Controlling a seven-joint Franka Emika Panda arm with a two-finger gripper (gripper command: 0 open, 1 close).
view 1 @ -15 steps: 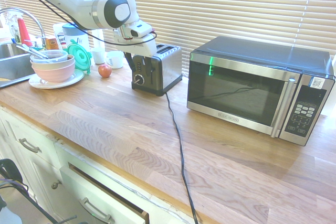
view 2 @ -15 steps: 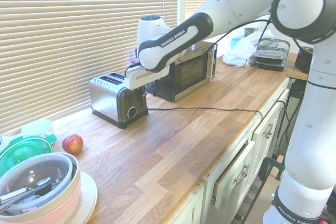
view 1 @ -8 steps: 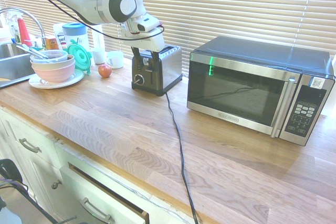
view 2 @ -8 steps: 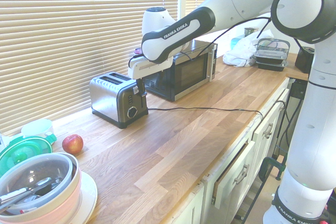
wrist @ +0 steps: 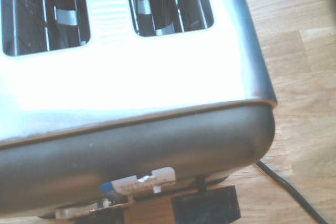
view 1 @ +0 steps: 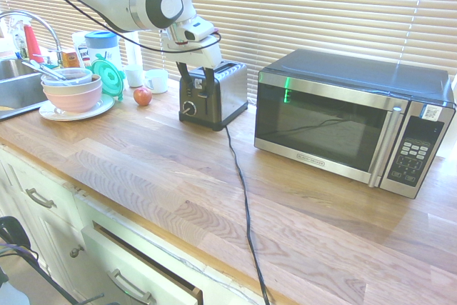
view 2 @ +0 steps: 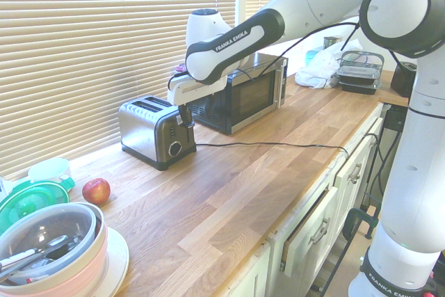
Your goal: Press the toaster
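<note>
- The toaster stands on the wooden counter near the blinds, betw. the red apple and the microwave.
- The gripper hangs just above the toaster's black end panel, fingers wide apart, holding nothing.
- To press well, acc. to these views: put one finger tip straight over the side lever, then push down vertical, w/o sliding off.
- The lever itself is hard to see; the fingers cover it in the second exterior view.
- In the wrist view the two slots, the steel top and a white label show; the knob is cut off.
</note>
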